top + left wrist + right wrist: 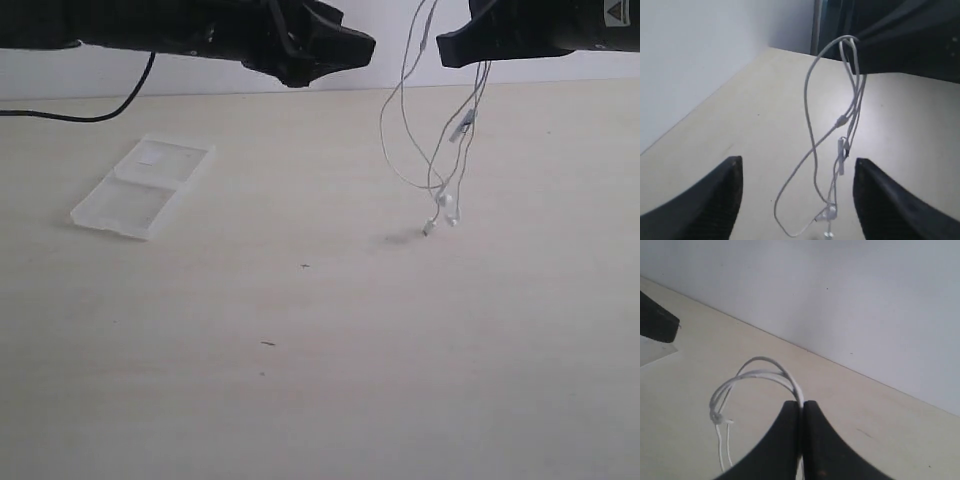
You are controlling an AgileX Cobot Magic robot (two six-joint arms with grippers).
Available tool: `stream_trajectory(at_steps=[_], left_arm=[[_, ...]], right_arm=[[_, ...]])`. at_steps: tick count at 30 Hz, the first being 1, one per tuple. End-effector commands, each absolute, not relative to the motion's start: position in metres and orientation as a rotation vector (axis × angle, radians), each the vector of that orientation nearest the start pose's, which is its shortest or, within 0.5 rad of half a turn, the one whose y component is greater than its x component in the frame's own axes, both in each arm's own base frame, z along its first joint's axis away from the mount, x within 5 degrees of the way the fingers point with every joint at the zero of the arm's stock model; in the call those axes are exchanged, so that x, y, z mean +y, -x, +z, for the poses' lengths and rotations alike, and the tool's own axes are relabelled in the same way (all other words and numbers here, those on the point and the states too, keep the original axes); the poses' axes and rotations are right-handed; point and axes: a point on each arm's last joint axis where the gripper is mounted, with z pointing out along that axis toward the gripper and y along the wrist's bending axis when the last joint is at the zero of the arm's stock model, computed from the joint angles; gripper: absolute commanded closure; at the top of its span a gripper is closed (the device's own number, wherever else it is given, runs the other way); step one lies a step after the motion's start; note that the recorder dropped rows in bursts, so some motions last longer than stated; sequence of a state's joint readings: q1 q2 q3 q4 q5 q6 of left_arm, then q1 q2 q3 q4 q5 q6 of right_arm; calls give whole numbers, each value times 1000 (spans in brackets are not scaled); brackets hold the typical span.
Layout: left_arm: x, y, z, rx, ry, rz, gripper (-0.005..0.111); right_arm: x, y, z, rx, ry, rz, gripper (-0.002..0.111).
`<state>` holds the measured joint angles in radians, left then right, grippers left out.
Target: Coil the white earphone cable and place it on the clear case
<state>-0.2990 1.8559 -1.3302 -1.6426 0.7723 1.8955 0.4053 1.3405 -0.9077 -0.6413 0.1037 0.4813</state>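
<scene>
The white earphone cable (446, 202) hangs in loose loops from my right gripper (450, 48), high above the table at the back right. Its earbuds and plug dangle just over the tabletop. In the right wrist view that gripper (802, 404) is shut on the cable (760, 359), which arches out from between the fingertips. My left gripper (345, 50) hovers at the same height just left of the cable, open and empty. In its wrist view the left gripper (797, 162) faces the hanging cable's inline remote (841, 157) without touching it. The clear case (145, 185) lies flat at the left.
A black lead (90, 115) hangs from my left arm in front of the table's back left edge. The pale tabletop (320, 350) stretches toward the front, with a few small dark specks (267, 343).
</scene>
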Motion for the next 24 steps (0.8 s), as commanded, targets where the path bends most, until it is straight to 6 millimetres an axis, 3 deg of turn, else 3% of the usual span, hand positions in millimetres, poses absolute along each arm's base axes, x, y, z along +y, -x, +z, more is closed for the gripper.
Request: stream_trajectory(at_steps=[1, 7, 11, 15, 24], left_arm=[[-185, -378, 257, 1579, -999, -787, 45], [-191, -381, 232, 1575, -1045, -861, 45], [-191, -382, 232, 1570, -1047, -869, 45], [-192, -384, 237, 1550, -1050, -866, 45], [-196, -383, 229, 1555, -1056, -910, 45]], right_arm=[[114, -277, 310, 1914, 493, 130, 108], [115, -277, 311, 1917, 445, 179, 108], [119, -275, 311, 1922, 437, 205, 108], [141, -264, 311, 1904, 524, 249, 108], [143, -263, 314, 1874, 527, 274, 108]])
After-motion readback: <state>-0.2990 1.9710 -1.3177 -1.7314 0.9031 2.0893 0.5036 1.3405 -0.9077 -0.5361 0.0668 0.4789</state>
